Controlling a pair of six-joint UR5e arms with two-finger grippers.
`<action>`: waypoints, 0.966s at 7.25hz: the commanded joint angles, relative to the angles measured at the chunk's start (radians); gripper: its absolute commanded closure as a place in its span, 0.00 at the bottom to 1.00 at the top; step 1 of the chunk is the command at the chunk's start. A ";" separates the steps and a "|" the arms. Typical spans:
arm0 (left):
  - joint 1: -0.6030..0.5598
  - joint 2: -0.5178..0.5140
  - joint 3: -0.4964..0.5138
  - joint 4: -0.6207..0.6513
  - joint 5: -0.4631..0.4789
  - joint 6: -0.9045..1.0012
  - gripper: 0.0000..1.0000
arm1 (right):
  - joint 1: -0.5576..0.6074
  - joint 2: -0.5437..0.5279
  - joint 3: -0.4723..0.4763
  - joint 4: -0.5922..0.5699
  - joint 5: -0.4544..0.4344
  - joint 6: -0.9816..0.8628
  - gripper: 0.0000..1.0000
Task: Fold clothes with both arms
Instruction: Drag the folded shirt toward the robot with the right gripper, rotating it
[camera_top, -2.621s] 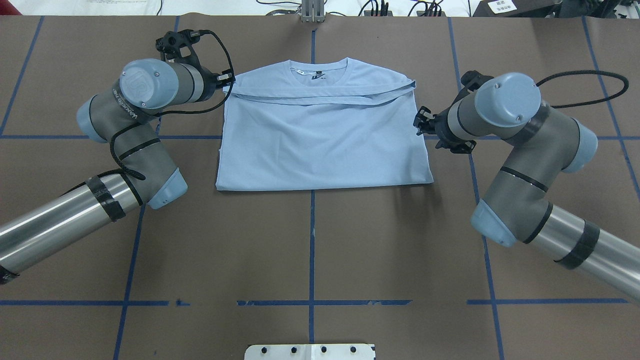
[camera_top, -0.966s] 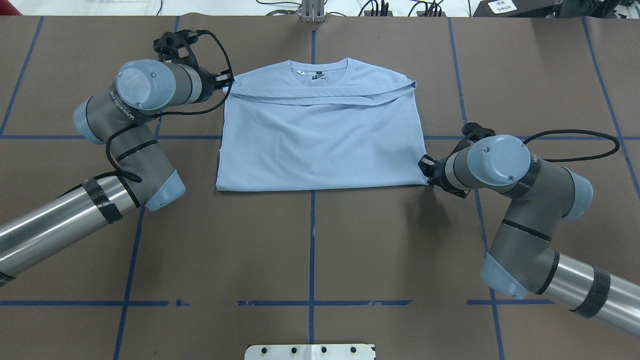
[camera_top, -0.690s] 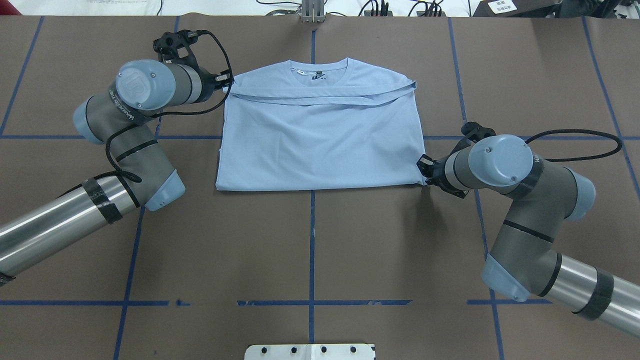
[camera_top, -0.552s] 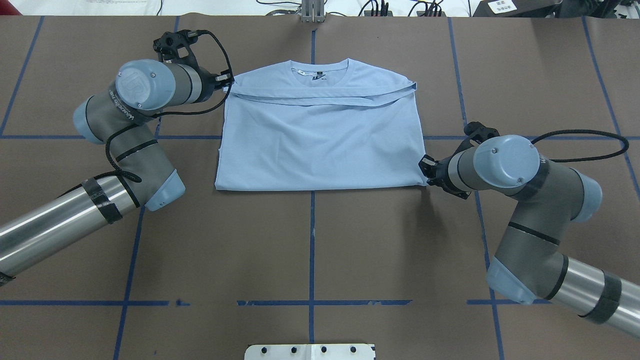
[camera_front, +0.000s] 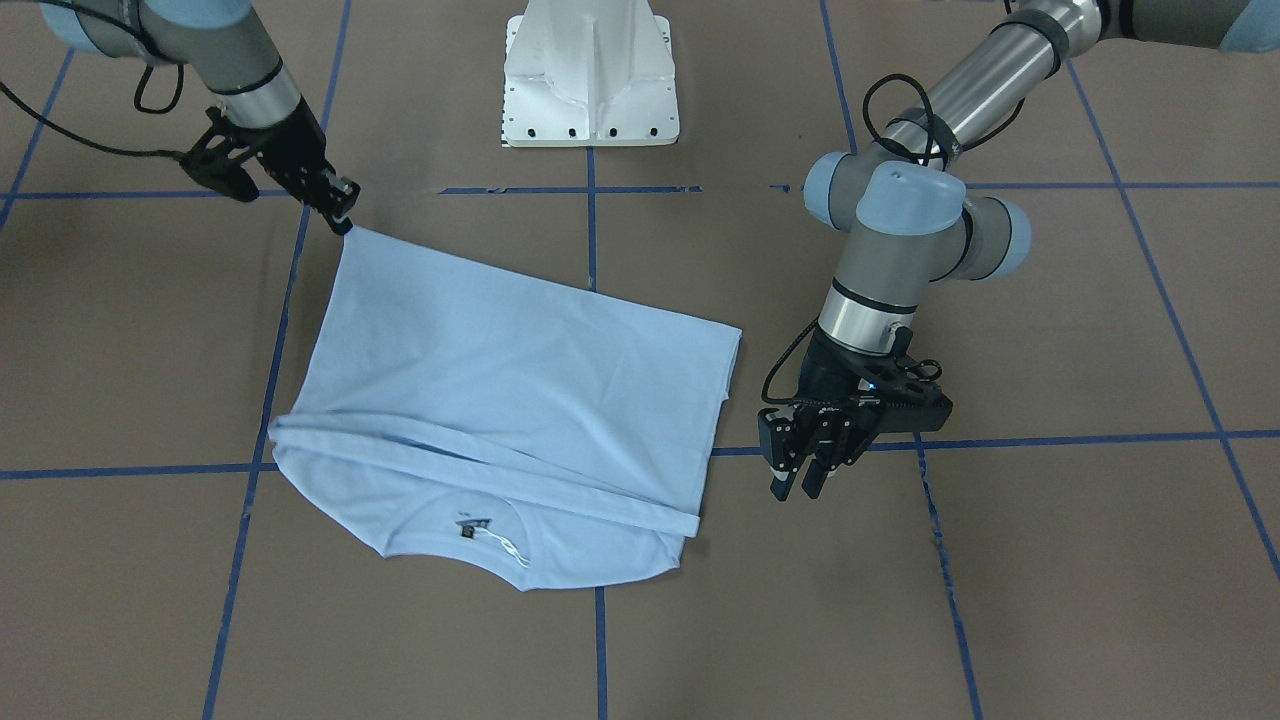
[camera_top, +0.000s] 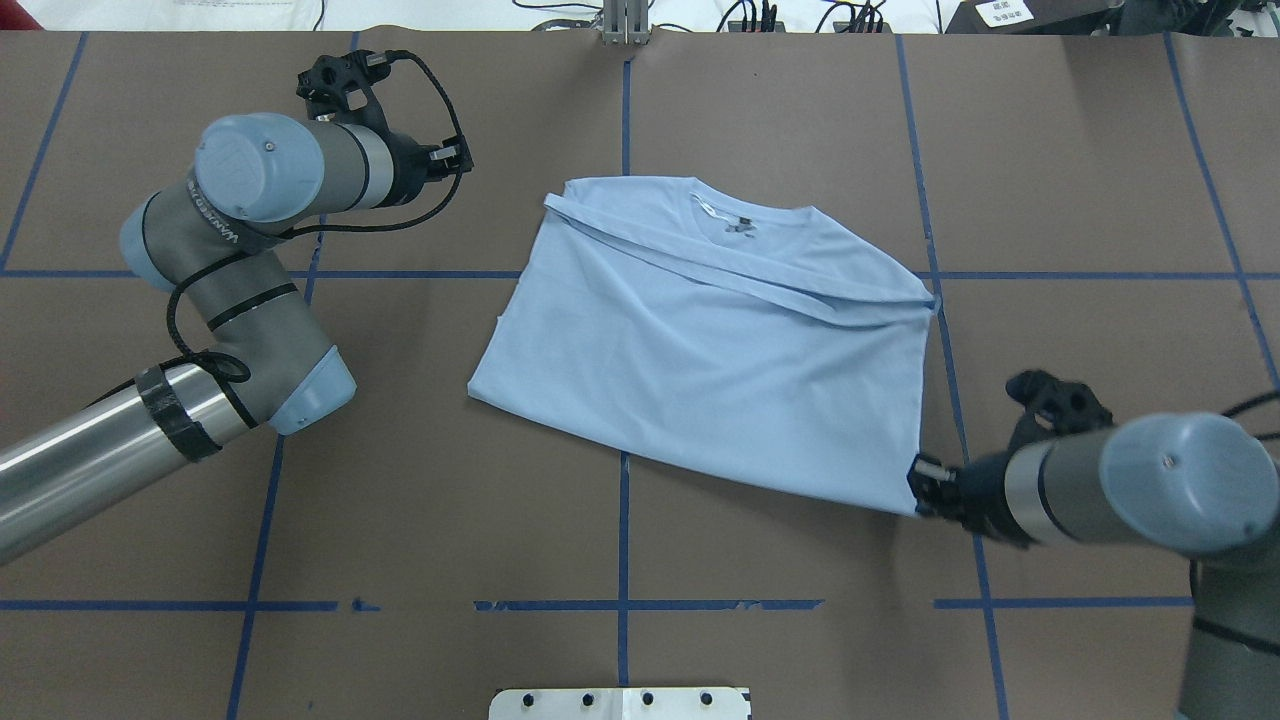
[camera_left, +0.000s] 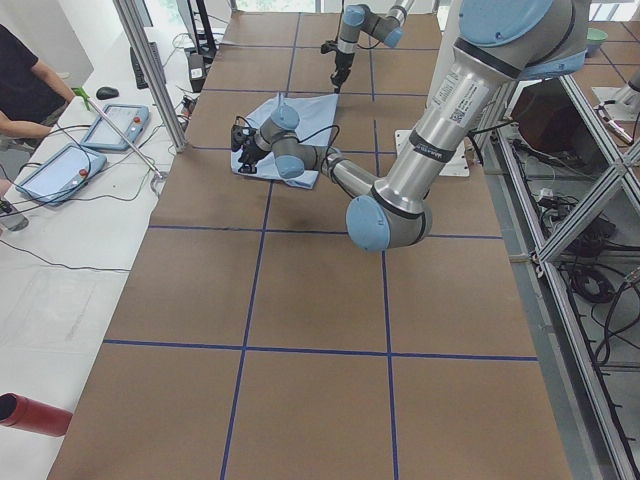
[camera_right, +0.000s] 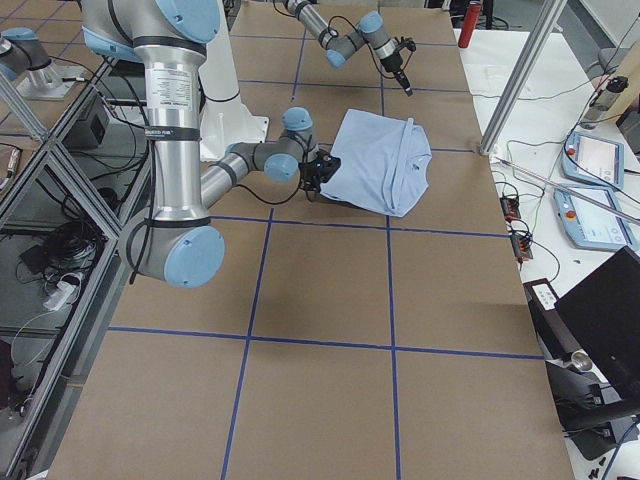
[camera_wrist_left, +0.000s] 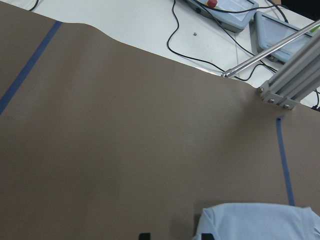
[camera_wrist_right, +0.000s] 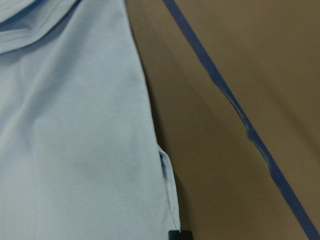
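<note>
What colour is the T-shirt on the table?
Pale blue; the T-shirt shows best in the overhead view.

Left arm (camera_top: 240, 300) and right arm (camera_top: 1075, 480) — grey tubes, pale blue round caps (camera_top: 240, 170) (tiny screws (camera_top: 268, 146)), black cable (camera_top: 437, 83) looped at the left's 1 o'clock.

On my right gripper (camera_top: 920, 488) the fingertips (camera_wrist_right: 179, 234) are mostly cut off by the wrist cam's bottom edge, and the T-shirt (camera_top: 720, 370) neck label (camera_top: 742, 225) is too tiny to read.
</note>
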 joint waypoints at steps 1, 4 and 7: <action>0.010 0.041 -0.108 0.003 -0.118 -0.022 0.49 | -0.337 -0.102 0.143 0.000 -0.019 0.162 1.00; 0.025 0.070 -0.198 0.029 -0.197 -0.147 0.36 | -0.482 -0.102 0.142 0.000 -0.205 0.174 0.00; 0.237 0.121 -0.451 0.361 -0.138 -0.325 0.36 | -0.217 -0.079 0.165 0.002 -0.195 0.167 0.00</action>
